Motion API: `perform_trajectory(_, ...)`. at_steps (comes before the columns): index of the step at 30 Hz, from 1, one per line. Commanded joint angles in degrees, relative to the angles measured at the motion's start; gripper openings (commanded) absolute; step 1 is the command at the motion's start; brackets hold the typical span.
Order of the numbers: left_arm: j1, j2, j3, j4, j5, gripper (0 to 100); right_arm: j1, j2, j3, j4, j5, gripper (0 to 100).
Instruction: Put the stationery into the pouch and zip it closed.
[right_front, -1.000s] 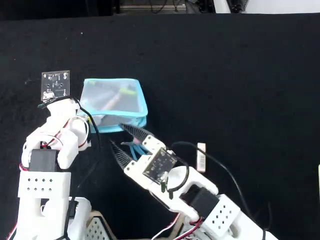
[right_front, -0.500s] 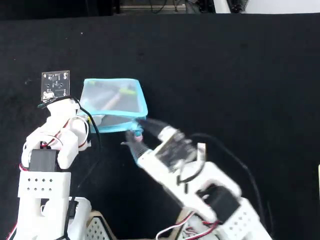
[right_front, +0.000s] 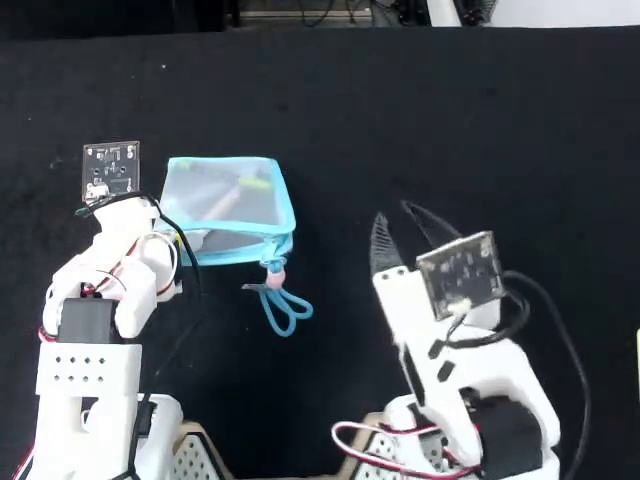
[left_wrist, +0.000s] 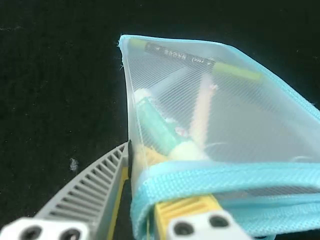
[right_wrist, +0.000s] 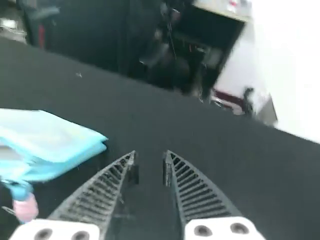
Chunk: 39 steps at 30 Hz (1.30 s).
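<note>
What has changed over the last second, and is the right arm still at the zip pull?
The right gripper has left the zip pull and swung back to the right, away from the pouch. It is open and empty. The blue cord loop now lies free on the table. The pouch has not moved, and the left gripper keeps its hold on the pouch's corner.

The pouch (left_wrist: 250, 120) runs off the left wrist view's edge; stationery (left_wrist: 156, 126) inside shows dimly through mesh.
</note>
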Motion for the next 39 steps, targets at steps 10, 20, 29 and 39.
perform_trajectory(10,0.0,-0.3,-0.6,-0.8,-0.4,3,6.4,37.1,2.6,-6.0,-0.6,7.8)
perform_trajectory(20,0.0,-0.3,-0.6,-0.8,-0.4,3,10.1,56.7,-2.3,-6.8,-5.5,8.9)
perform_trajectory(29,0.0,-0.3,-0.6,-0.8,-0.5,3,11.1,77.8,-14.7,-0.9,-5.5,17.0)
perform_trajectory(39,0.0,-0.3,-0.6,-0.8,-0.6,3,11.1,90.8,-23.8,5.5,-5.0,17.3)
